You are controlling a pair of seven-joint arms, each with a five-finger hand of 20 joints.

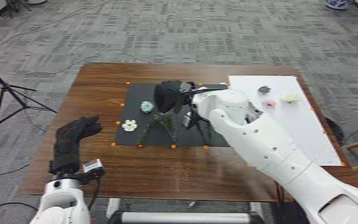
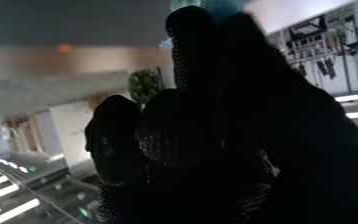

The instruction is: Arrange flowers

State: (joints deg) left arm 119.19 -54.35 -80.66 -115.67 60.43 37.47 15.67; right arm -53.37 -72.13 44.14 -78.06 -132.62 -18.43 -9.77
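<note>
In the head view the right hand (image 1: 168,95) hangs over the dark mat (image 1: 133,140) at twelve o'clock; I can't tell how far it is open or whether it grips anything. In the wrist view its glove partly hides a green plant in the room beyond the table, and a pale blue thing (image 2: 220,7) is cut off. On the mat: blue flower (image 1: 146,106) at ten, white flower (image 1: 130,125) at eight, tangled green stems (image 1: 165,122) near centre — ends unclear. The left hand (image 1: 67,140) is nearly closed — empty.
</note>
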